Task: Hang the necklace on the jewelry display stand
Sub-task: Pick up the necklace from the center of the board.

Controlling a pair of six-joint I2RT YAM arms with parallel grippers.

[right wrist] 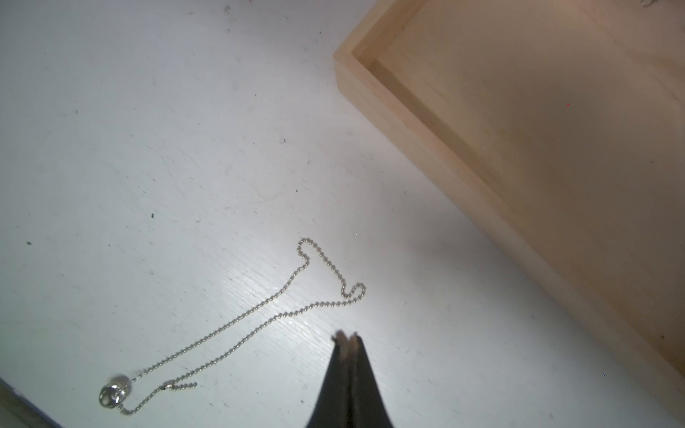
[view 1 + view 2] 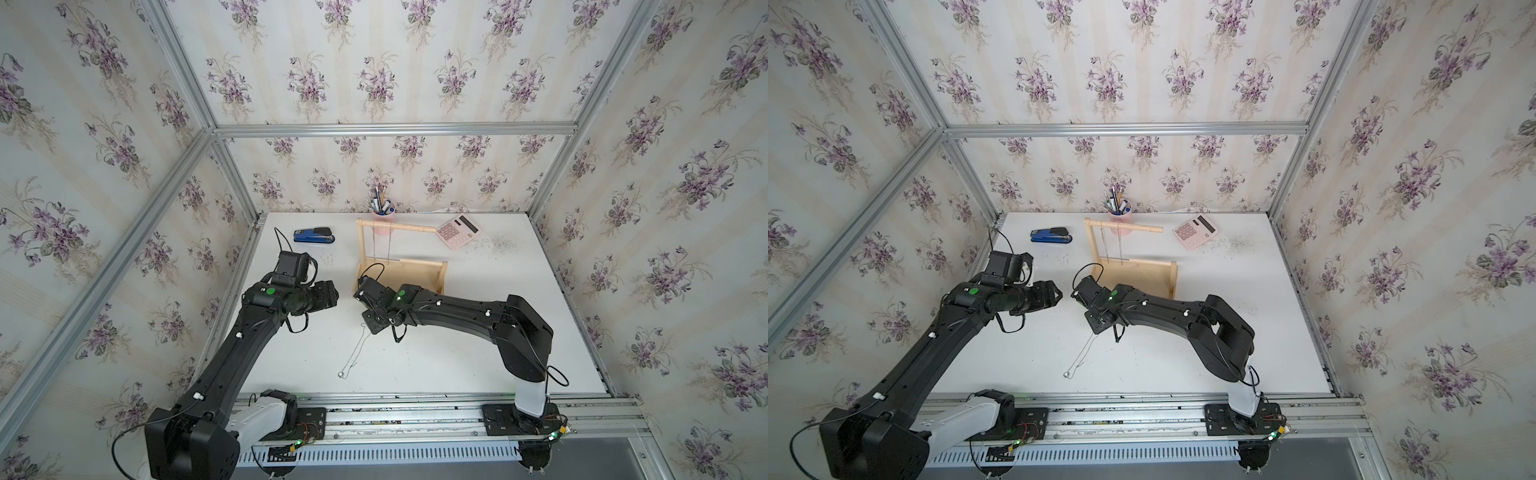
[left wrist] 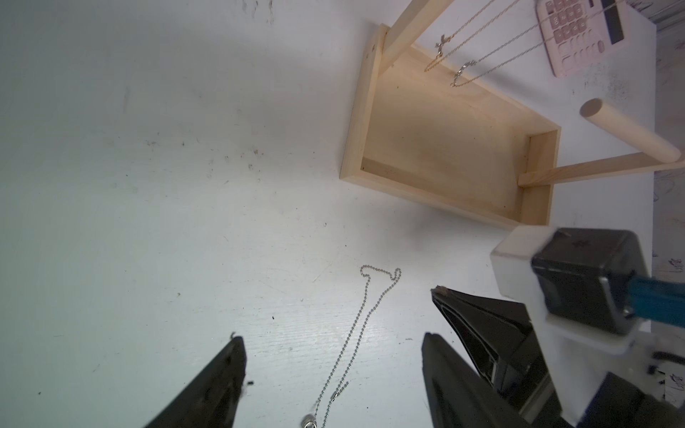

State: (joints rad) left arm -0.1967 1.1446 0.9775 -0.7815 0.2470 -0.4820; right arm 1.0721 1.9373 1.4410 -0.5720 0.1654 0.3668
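We count three necklaces [image 1: 259, 305], one wooden stand [image 2: 422, 263], one stapler [image 2: 314, 235], one calculator [image 2: 458, 231], one pen cup [image 2: 383, 214] and two robot arms [image 2: 457, 309].

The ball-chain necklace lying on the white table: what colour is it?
Silver ball-chain necklace, with a silver ring pendant; clearest in the right wrist view.

The necklace [image 1: 114, 395] is silver, the stand [image 2: 360, 245] pale wood (wallpaper [image 2: 374, 83] purple-flowered).
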